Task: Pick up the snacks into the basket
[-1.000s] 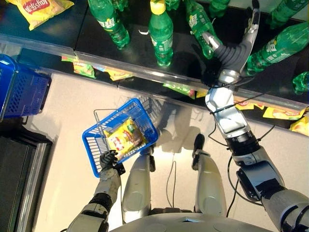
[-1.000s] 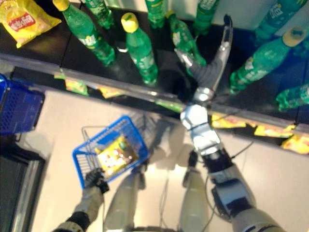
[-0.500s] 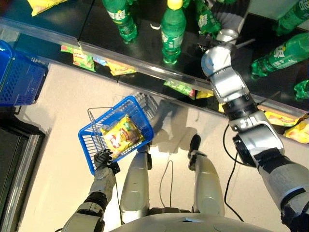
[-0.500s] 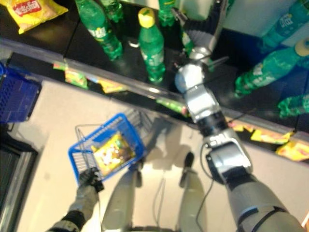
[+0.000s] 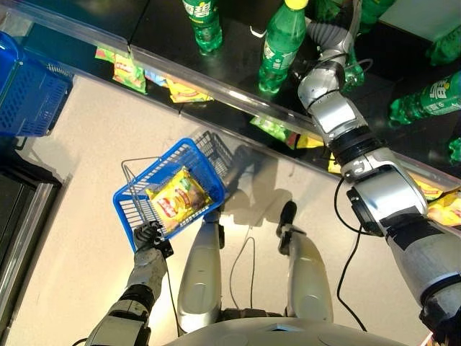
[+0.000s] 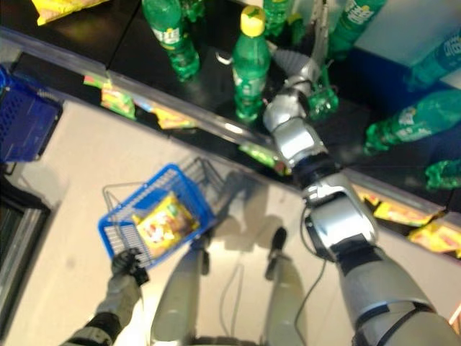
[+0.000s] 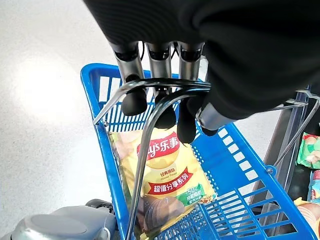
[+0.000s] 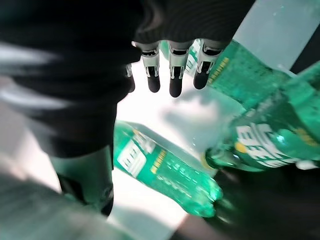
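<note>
A blue wire-handled basket (image 5: 209,164) hangs low at my left side, over the floor. My left hand (image 5: 148,236) is shut on its metal handles, and its fingers (image 7: 156,65) curl round the two wires. One yellow snack bag (image 5: 176,200) lies flat inside the basket (image 7: 95,100); the same bag (image 7: 167,172) shows close up past the fingers. My right hand (image 5: 330,34) is up on the dark shelf among green bottles (image 8: 165,170). Its fingers (image 8: 172,70) are straight and hold nothing.
Green bottles (image 5: 281,43) stand and lie on the dark shelf. Small snack packs (image 5: 128,68) lie on a lower shelf, below the front edge, with more yellow ones (image 5: 443,205) at the right. A second blue basket (image 5: 29,94) sits at the far left. A yellow bag (image 6: 61,4) lies on the shelf's far left.
The camera has shifted. My right arm has reached further onto the shelf, in among the bottles. The left hand still holds the basket with the bag in it.
</note>
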